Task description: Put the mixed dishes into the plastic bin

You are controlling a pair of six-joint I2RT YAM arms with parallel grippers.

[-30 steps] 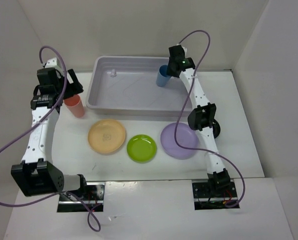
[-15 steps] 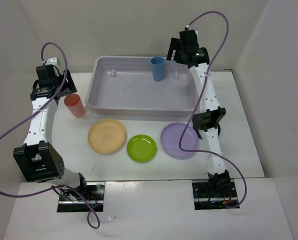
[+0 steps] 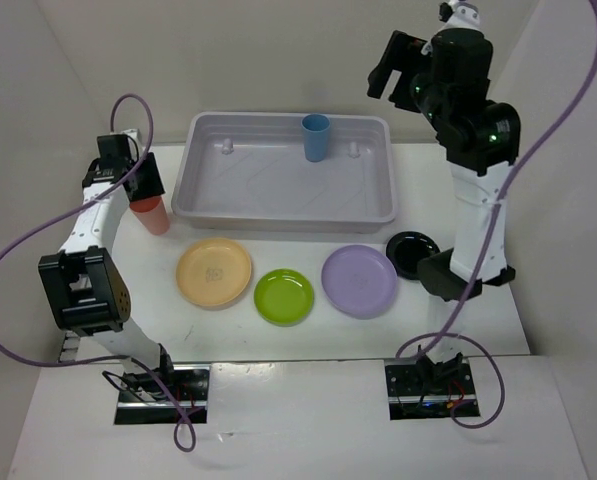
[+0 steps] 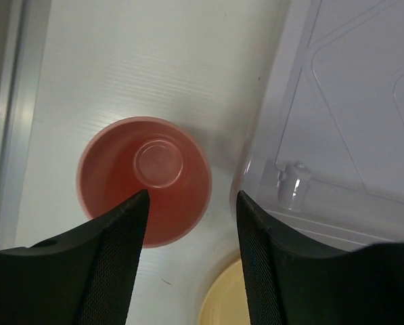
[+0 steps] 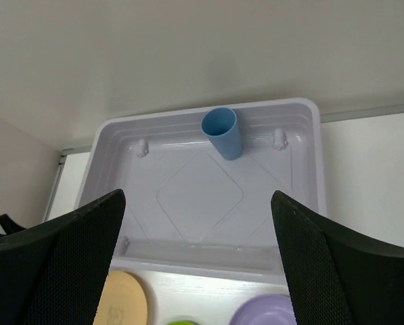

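The blue cup (image 3: pixel 316 137) stands upright at the far side of the plastic bin (image 3: pixel 278 212), and shows there in the right wrist view (image 5: pixel 222 132). My right gripper (image 3: pixel 388 65) is open, empty, and raised high above the bin (image 5: pixel 208 250). The coral-red cup (image 3: pixel 150 213) stands upright on the table left of the bin. My left gripper (image 3: pixel 138 180) is open just above it. In the left wrist view the cup (image 4: pixel 144 179) lies under the left finger (image 4: pixel 114 257), and its right rim is between the jaws. The pale orange (image 3: pixel 214 272), lime green (image 3: pixel 284 297), lilac (image 3: pixel 359 281) and black (image 3: pixel 410 252) plates lie in front of the bin.
White walls enclose the table on the left, back and right. The bin's corner (image 4: pixel 337 135) is close to the right of my left gripper (image 4: pixel 191 203). The orange plate's edge (image 4: pixel 225 298) lies below it.
My right gripper let go of the blue cup in the bin and rose high and away. My left gripper moved down over the coral-red cup.
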